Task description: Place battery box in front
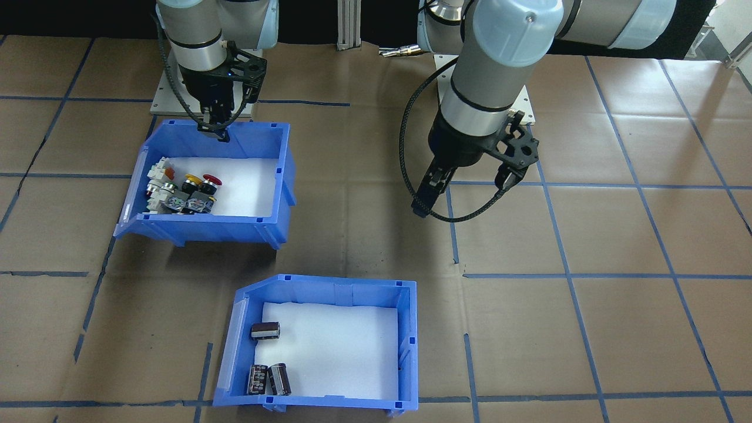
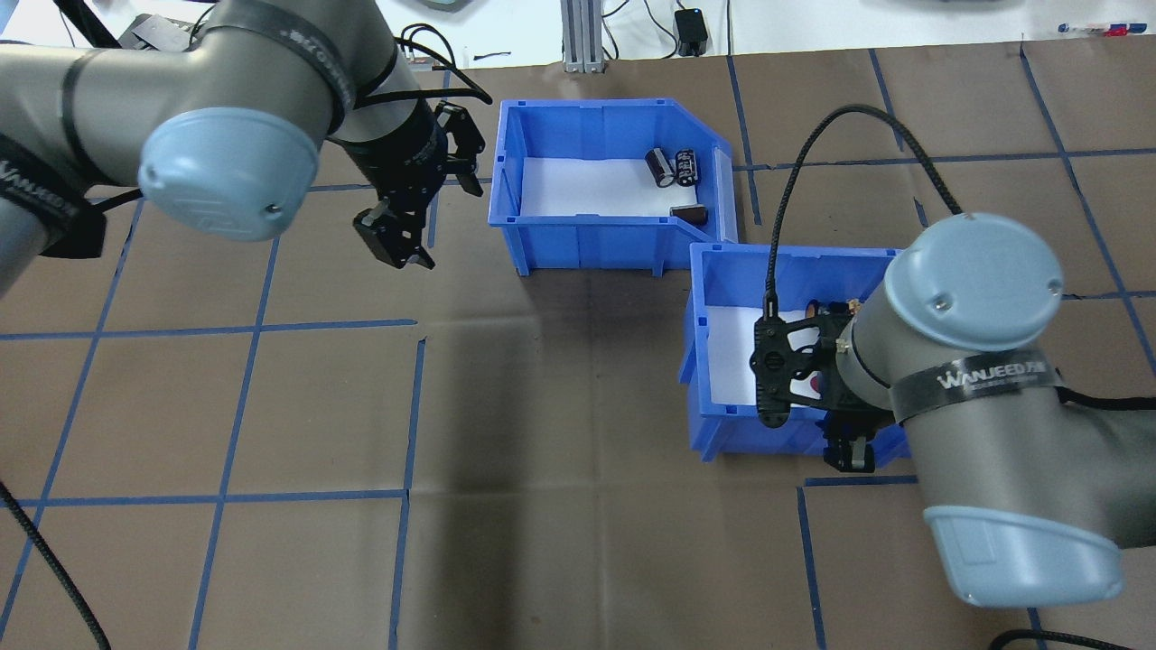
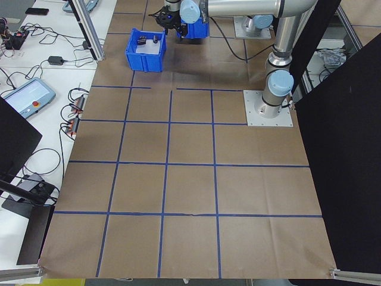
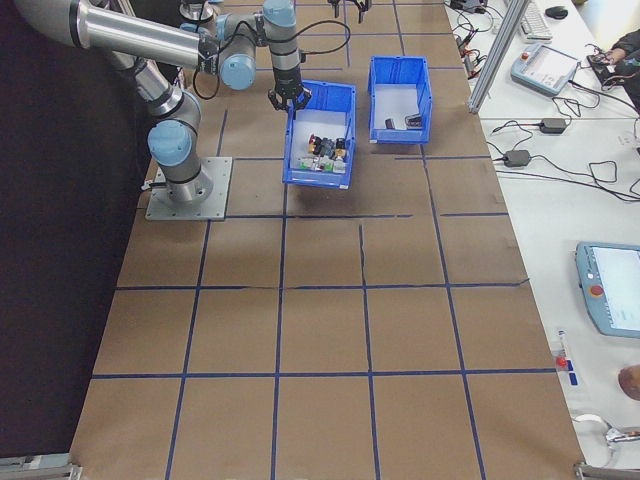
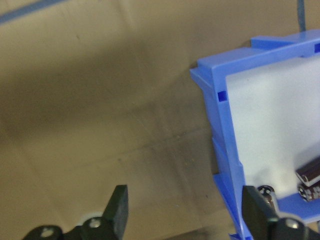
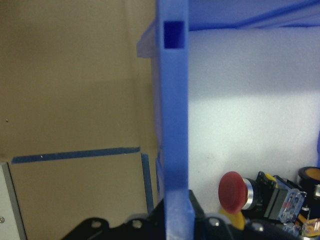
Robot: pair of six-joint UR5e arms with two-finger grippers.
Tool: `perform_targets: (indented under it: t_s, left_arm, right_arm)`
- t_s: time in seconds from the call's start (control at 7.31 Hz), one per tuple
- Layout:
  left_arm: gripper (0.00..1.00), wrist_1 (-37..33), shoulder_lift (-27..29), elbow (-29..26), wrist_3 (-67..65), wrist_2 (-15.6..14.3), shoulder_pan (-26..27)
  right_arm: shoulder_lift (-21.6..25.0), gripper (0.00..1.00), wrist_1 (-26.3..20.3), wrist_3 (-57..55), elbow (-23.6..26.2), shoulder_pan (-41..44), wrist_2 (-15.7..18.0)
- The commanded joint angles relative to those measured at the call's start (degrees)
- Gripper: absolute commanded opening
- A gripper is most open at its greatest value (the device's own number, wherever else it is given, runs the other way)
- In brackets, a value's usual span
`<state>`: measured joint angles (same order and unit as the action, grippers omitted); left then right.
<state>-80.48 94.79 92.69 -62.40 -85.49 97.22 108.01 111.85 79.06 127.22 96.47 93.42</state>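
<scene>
The battery box (image 1: pixel 335 286) is a blue bin with a white foam liner and three dark batteries (image 1: pixel 265 330); it stands flat on the table (image 2: pixel 587 244). Just left of it in the overhead view my left gripper (image 2: pixel 397 246) hangs open and holds nothing. In the left wrist view the box's corner (image 5: pixel 225 125) lies to the right of the left gripper (image 5: pixel 187 210). My right gripper (image 1: pixel 214 128) is shut on the rear wall of the second blue bin (image 1: pixel 235 126), which holds push-button switches (image 1: pixel 188 191) and looks tilted. That wall (image 6: pixel 175 125) runs between the right gripper's fingers.
The two bins nearly touch at a corner (image 2: pixel 713 244). Blue tape lines (image 2: pixel 316 325) grid the brown table cover. An aluminium post (image 2: pixel 582 36) stands at the far edge. The arm base plate (image 3: pixel 268 108) sits on the table. Cables and pendants (image 4: pixel 540 65) lie on side benches.
</scene>
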Motion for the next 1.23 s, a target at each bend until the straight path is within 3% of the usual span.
perform_targets:
  t_s: [0.0,0.14,0.41,0.82,1.09]
  left_arm:
    - [0.99,-3.6,-12.9,7.7,26.3,-2.7,-6.0]
    - [0.99,-3.9,-17.7,11.0,37.0,-7.3,-6.6]
    - [1.00,-5.7,-19.9,12.5,60.2,-7.9,-6.9]
    - [1.00,-5.1,-18.5,12.6,65.0,-7.0,-7.0]
    - [1.00,-4.9,-18.3,12.2,64.6,-2.8,-7.0]
  right_arm:
    - [-0.1,0.04,0.1,-4.2,1.4,5.6,0.0]
    - [-0.3,0.04,0.1,-6.1,1.4,7.9,0.0]
    - [-1.2,0.04,1.1,-11.3,1.4,12.7,0.0]
    - [-7.8,0.04,9.7,-19.7,0.6,20.7,0.1]
    - [-12.1,0.04,10.4,-24.0,-2.2,25.2,2.2]
